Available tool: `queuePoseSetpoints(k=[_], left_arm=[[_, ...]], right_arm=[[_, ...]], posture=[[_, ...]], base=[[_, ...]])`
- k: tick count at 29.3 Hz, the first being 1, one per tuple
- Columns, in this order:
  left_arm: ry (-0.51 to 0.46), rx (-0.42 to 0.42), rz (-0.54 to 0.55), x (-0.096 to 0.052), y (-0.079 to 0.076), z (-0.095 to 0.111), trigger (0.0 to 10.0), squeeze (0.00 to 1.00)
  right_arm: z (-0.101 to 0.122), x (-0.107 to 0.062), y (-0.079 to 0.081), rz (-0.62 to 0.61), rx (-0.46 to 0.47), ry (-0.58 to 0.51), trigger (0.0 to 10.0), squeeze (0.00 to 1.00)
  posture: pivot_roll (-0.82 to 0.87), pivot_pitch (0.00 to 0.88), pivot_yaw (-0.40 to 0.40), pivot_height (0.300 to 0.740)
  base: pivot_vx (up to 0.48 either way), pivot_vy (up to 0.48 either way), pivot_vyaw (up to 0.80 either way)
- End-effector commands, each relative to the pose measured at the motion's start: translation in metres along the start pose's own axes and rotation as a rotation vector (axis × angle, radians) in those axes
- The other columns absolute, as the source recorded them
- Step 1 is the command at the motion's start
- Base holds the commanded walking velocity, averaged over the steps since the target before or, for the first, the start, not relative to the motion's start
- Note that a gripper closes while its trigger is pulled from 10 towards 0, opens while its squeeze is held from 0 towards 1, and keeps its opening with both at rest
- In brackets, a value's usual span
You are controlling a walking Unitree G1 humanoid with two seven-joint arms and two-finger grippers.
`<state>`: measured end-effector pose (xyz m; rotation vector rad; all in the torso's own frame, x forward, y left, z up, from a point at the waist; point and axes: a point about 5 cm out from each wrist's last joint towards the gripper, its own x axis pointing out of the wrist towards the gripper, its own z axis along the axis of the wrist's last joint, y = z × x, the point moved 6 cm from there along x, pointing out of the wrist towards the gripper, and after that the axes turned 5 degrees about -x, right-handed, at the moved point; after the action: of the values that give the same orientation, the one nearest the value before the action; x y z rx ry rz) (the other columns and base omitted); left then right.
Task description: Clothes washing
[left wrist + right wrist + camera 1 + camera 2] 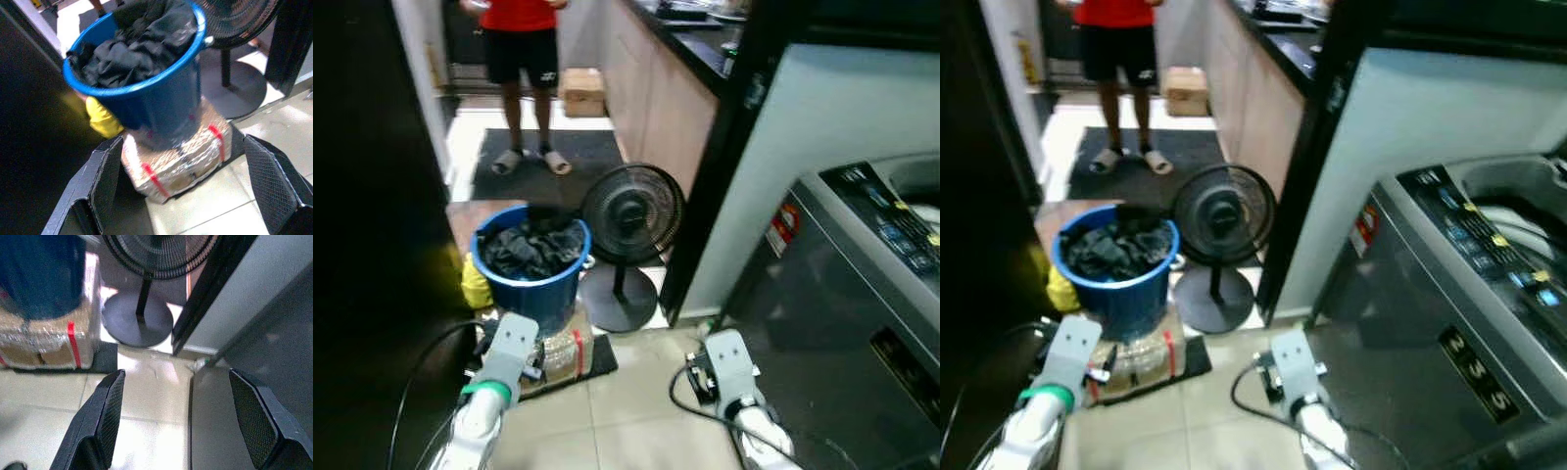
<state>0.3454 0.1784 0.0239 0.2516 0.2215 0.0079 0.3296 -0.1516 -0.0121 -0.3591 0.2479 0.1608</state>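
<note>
Blue plastic is your landmark: the bucket (532, 264) of dark clothes (530, 247) stands ahead of your left arm, perched on a shrink-wrapped parcel (178, 159) with red straps. Your left wrist view gives you that parcel and the yellow bag (102, 120) tucked against the bucket's side up close, where the head views catch them partly.

The head views add what the wrist cameras miss: the washing machine (1449, 304) at your right with its control panel (1489, 240) along the top edge, and a person (521, 59) in a red shirt and black shorts standing on a dark mat (548, 157) down the corridor. A black standing fan (631, 220) sits just beside the bucket, between it and the dark door frame; the right wrist view looks at its round base on the tiled floor (151, 391).

Your left claw (190, 196) is spread wide, empty, aimed at the parcel under the bucket and touching nothing. Your right claw (186, 426) is equally wide, empty, over the floor beside the machine's front.
</note>
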Motion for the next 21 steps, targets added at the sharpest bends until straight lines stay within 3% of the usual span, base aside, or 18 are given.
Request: queuePoseSetpoints(k=[1, 8, 21], left_arm=[[0.02, 0.013, -0.019, -0.0028, -0.0068, -0.0078, 10.0, 0.0], [0.018, 0.014, -0.019, -0.0026, -0.0068, -0.008, 10.0, 0.0], [0.016, 0.013, -0.01, -0.0031, -0.0074, -0.0098, 10.0, 0.0]], right_arm=[[-0.0051, -0.0016, -0.0067, -0.016, -0.008, 0.015, 10.0, 0.0], [-0.0051, -0.0013, -0.0066, -0.017, -0.01, 0.014, 10.0, 0.0], [-0.0081, -0.0027, -0.0076, -0.015, -0.01, 0.016, 10.0, 0.0]], posture=[[0.09, 0.0, -0.024, 0.74], [0.09, 0.0, -0.024, 0.74], [0.09, 0.0, -0.026, 0.74]], base=[[0.431, 0.0, 0.0], [0.431, 0.0, 0.0], [0.427, 0.0, 0.78]])
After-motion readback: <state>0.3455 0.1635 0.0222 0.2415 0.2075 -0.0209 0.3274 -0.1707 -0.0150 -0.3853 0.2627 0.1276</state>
